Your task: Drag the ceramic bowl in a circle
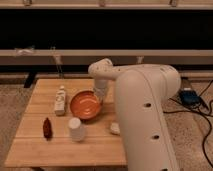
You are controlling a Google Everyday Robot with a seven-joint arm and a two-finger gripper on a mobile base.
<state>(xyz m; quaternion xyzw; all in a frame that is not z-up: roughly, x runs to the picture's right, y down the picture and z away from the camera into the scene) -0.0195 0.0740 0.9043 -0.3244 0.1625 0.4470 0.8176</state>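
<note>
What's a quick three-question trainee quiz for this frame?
1. True or false: the white cup sits inside the ceramic bowl.
2. The gripper is: A) shut on the bowl's far-right rim; B) at the bowl's near-left rim; C) raised well clear of the bowl.
3. What stands just left of the bowl on the wooden table?

Key: 1 false, the cup stands on the table in front of the bowl. 2 A. 3 the white bottle.
</note>
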